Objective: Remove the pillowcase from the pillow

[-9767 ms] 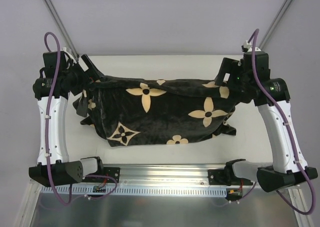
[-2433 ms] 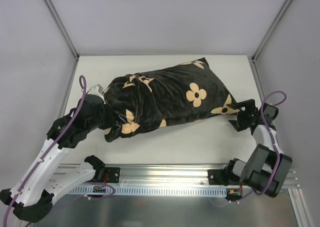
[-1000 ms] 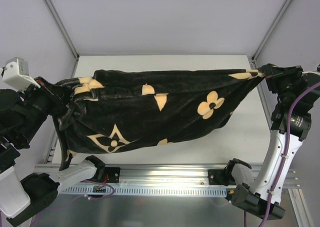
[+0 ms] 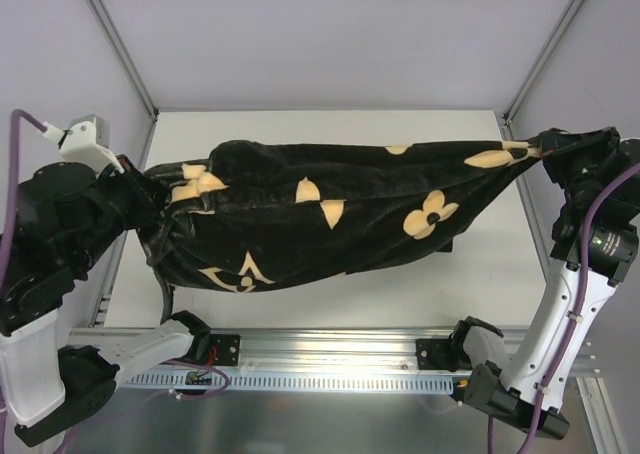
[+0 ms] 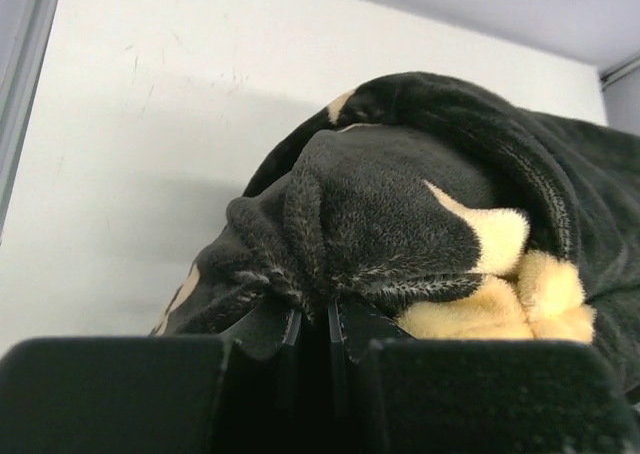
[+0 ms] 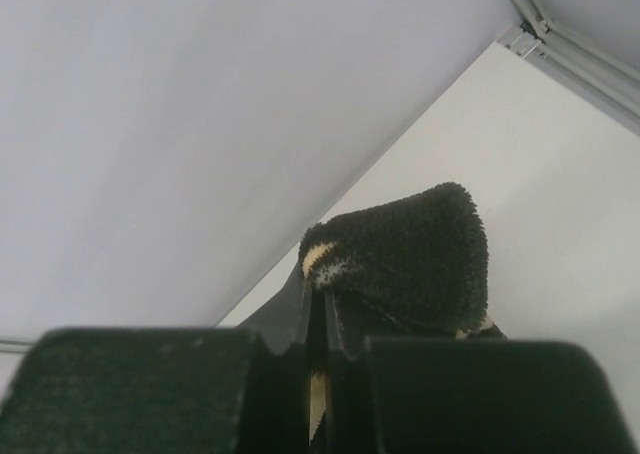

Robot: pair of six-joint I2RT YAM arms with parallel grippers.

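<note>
The pillowcase hangs off the table, stretched long between both arms. Seconds ago it lay bunched on the surface. Against a second back, its belly sags less low and its left flap hangs shorter. The pillow shows nowhere: no white at either end, so it probably sits inside, filling the thick left and middle. I judge nothing is out yet; the lift only sets up a shake or a pull.

The left gripper has come in from the left wall and is clamped on a gathered knot of fabric at the left end. The right gripper is pinched tight on the pointed right corner, much where it was.

Room is tight outward. The left end hangs over the table's left edge, near the wall. The right corner sits by the far right frame post. Bare table lies beyond the pillowcase and under it, so any move should go upward or inward.
</note>
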